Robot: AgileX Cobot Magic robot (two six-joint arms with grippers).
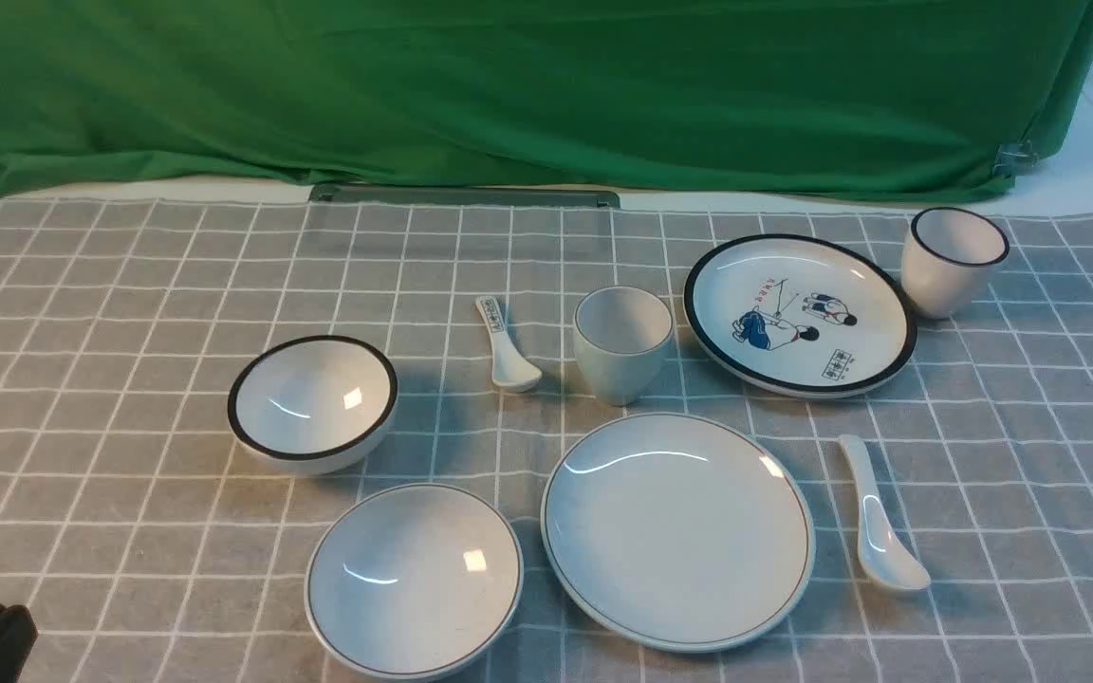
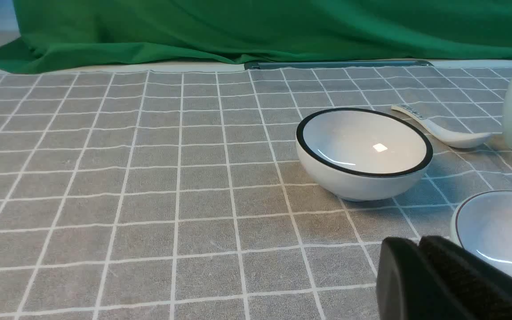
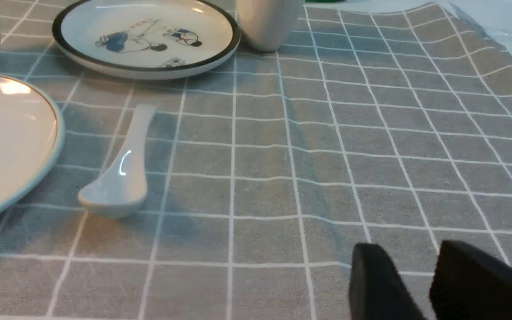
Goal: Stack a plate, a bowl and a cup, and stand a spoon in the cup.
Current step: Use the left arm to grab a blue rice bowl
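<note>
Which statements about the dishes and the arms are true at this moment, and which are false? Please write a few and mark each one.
1. The plate lies on the tablecloth with nothing stacked on it. True.
2. The spoon stands in the cup. False: the spoon lies flat on the tablecloth to the right of the plate, and nothing stands in the cup.
3. The bowl sits beside the plate, on its left. True.
4. The right gripper is closed on the spoon. False: the right gripper is away from the spoon, with its jaws apart and nothing between them.
</note>
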